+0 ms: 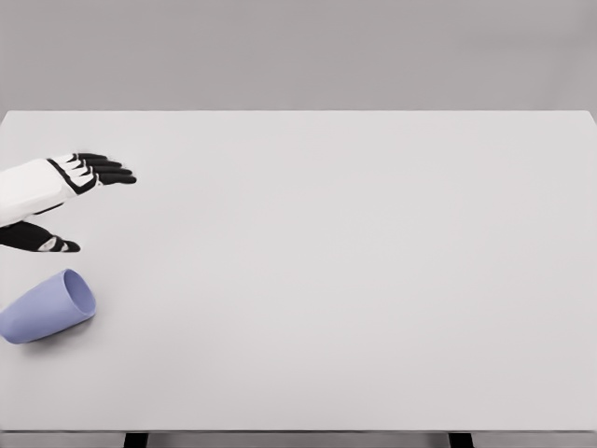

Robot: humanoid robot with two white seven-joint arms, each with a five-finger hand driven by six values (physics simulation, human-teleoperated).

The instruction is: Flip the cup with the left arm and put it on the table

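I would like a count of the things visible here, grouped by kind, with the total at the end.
Cup (lavender blue, lying on its side): 1
Robot hand (the left one, open, apart from the cup): 1
Table (white): 1
Total: 3

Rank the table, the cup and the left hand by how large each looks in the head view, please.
1. table, by far the largest.
2 and 3. cup, lying on its side, and left hand, open above it: these look about alike, and part of the hand's arm is cut off, so I do not rank them.
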